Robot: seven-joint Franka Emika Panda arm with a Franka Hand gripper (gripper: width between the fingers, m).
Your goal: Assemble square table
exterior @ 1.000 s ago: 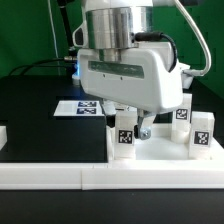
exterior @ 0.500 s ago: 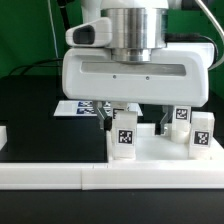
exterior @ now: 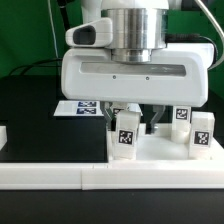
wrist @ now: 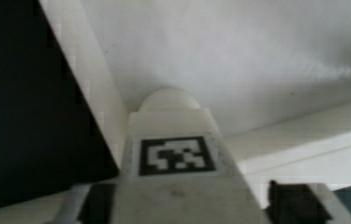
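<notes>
Lab: green backdrop (exterior: 25,30), black table (exterior: 40,110), marker board (exterior: 85,107).

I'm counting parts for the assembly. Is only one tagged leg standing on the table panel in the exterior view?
No, at least three tagged legs stand upright there on the panel.

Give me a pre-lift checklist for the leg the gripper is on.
1. Gripper straddles the front leg: ok.
2. Leg centred between the fingers, per the wrist view: ok.
3. Fingers firmly clamped on the leg: not yet.
4. Leg upright, tag facing out: ok.
5. Neighbouring legs stand apart from the gripper: ok.
6. Square panel lies flat against the front rail: ok.
</notes>
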